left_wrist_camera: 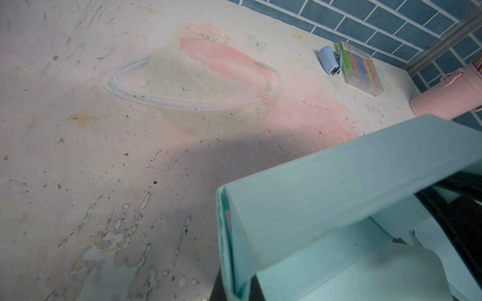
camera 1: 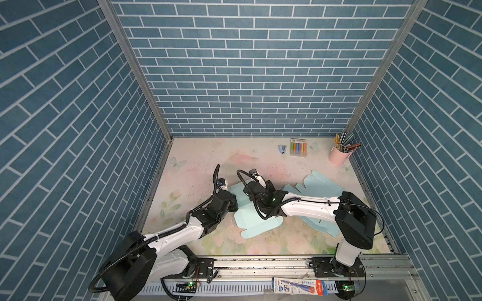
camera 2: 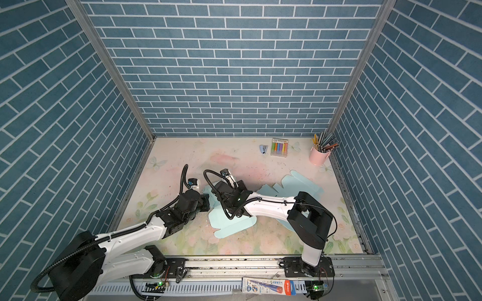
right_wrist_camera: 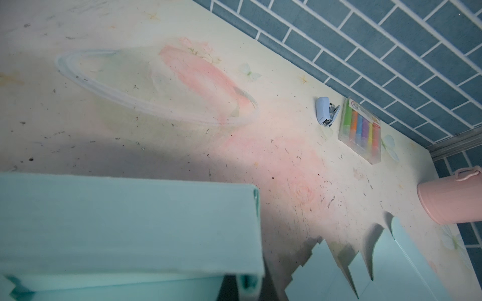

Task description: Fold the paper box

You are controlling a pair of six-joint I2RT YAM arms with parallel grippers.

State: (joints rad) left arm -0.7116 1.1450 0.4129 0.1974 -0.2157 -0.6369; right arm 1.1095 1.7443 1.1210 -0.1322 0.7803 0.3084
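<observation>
The paper box is a light teal card sheet, partly folded, lying mid-table in both top views. Its far wall stands raised as a doubled-over panel. My left gripper is shut on the left end of that folded wall, with the card edge pinched between the dark fingers. My right gripper is shut on the wall's right end. From above, both grippers crowd over the box's far side and hide the wall.
A stack of flat teal card sheets lies right of the box, under the right arm. At the back right stand a blue stapler, a pack of coloured markers and a pink cup of pencils. Blue brick walls enclose three sides.
</observation>
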